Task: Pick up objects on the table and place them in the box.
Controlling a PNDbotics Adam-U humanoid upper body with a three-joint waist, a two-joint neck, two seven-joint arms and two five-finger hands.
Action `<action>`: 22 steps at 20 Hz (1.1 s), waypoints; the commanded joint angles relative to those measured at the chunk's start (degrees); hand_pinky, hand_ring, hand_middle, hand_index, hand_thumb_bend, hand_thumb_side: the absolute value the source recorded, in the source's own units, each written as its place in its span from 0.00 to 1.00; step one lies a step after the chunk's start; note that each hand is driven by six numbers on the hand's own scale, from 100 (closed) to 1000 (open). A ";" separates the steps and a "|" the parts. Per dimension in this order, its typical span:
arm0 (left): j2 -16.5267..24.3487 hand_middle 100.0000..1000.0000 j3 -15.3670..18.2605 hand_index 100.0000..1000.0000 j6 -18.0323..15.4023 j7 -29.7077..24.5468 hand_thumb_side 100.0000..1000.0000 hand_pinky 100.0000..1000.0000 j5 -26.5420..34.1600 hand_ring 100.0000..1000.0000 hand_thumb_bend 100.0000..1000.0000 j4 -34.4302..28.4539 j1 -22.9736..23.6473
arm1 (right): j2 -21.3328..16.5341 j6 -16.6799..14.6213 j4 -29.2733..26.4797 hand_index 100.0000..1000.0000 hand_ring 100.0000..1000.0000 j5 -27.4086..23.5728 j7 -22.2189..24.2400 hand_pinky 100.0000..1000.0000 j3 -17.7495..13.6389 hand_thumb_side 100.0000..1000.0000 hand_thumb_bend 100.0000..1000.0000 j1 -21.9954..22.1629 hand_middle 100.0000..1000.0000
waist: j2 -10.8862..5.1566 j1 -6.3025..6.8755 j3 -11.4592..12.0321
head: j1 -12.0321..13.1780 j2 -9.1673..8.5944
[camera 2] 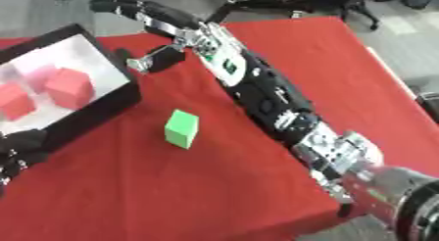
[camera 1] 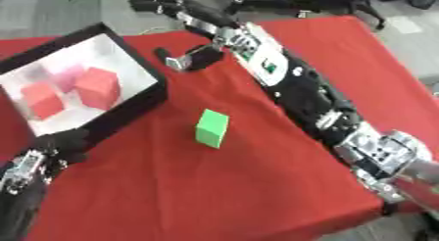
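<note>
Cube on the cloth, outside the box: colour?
Green cube; it shows best in the left eye view.

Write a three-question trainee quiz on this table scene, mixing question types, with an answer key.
1. True or false: the green cube already lies inside the box.
2. Multiple choice: what is in the box now? A) two red cubes and a pink cube B) one green cube C) nothing
3. Fill in: the right hand reaches over the far edge of the red table, beyond the box, and holds ____.

Key:
1. False; it stands on the red cloth, apart from the box.
2. A; the red cubes and the pink cube sit on the white floor.
3. Nothing; its fingers look spread. The left hand rests near the box's near wall.
</note>
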 commanded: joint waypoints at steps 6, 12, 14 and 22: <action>1.39 0.75 7.19 0.65 -1.00 7.27 0.83 0.80 -0.64 1.00 0.00 -2.10 -0.29 | -6.45 3.40 -11.37 1.00 1.00 -4.39 7.07 1.00 -4.47 0.16 0.00 12.77 0.96 | -1.76 0.37 -0.57 | 0.78 0.37; 1.47 0.74 9.00 0.65 -1.29 9.79 0.82 0.80 -0.35 1.00 0.00 -3.49 -0.57 | -5.18 0.70 -3.13 1.00 1.00 4.13 12.38 1.00 -2.22 0.57 0.00 14.19 0.98 | -1.40 0.63 -0.37 | 0.25 0.37; 1.41 0.74 8.91 0.65 -1.23 9.75 0.83 0.80 -0.30 1.00 0.00 -3.55 -0.60 | -4.31 -1.30 -0.39 1.00 1.00 7.82 13.67 1.00 -0.83 0.66 0.00 13.61 0.98 | -1.30 0.65 -0.26 | 0.10 0.37; 1.23 0.75 8.48 0.65 -1.14 9.28 0.83 0.80 -0.32 1.00 0.00 -3.44 -0.63 | -2.63 -8.07 2.82 1.00 1.00 14.94 17.20 1.00 2.95 0.83 0.00 12.26 1.00 | -1.11 0.55 -0.01 | -0.24 0.37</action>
